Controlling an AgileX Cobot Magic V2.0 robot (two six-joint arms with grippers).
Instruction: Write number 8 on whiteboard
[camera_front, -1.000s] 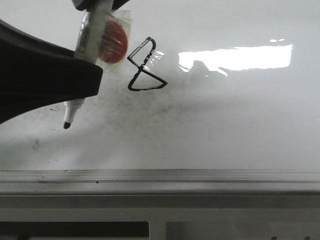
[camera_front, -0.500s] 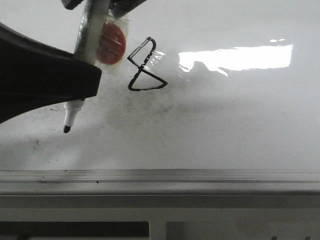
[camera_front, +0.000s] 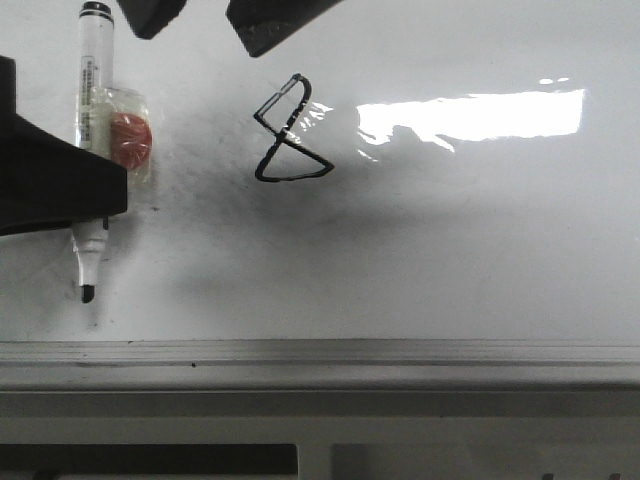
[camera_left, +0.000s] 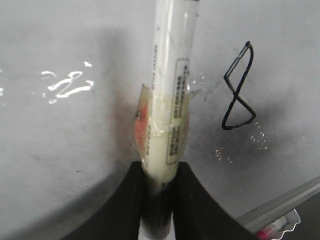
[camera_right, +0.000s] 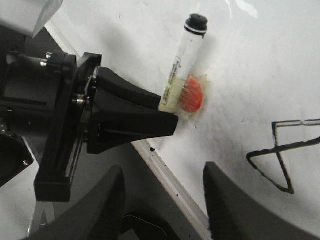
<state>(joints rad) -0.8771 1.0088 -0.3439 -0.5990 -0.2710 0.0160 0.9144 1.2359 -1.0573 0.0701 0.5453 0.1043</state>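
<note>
Left gripper (camera_left: 157, 200) is clamped on marker pen (camera_front: 91, 120), black fingers (camera_left: 130, 200) pressing both sides of the white barrel — seen clearly in left wrist view, and in right wrist view the same gripper's jaw block covers the pen's lower half. Pen stands about upright in front view at far left, black cap end up, dark tip (camera_front: 87, 294) pointing down twd the near edge; whether tip touches the surface, can't tell. Red-orange pad (camera_front: 130, 139) under clear tape is stuck to the barrel's right side, just above the finger. Right gripper (camera_right: 162, 200) hangs spread wide w/ nothing between its fingers; its two dark finger ends show at top of front view, one near the pen cap, the other up-left of the drawn figure. Number 8 (camera_front: 290, 132) sits on the whiteboard (camera_front: 450, 250) to the right of the pen, well apart from the tip — angular black line, small upper loop tilted right, wider triangular lower loop, the two meeting at a crossing. Lines look closed. Bright light reflection (camera_front: 470, 115) lies on the board right of the figure, at abt the same height. Faint grey smudges around and below the figure. Grey metal frame edge (camera_front: 320, 352) runs along the board's near side, lighter ledge below it.
</note>
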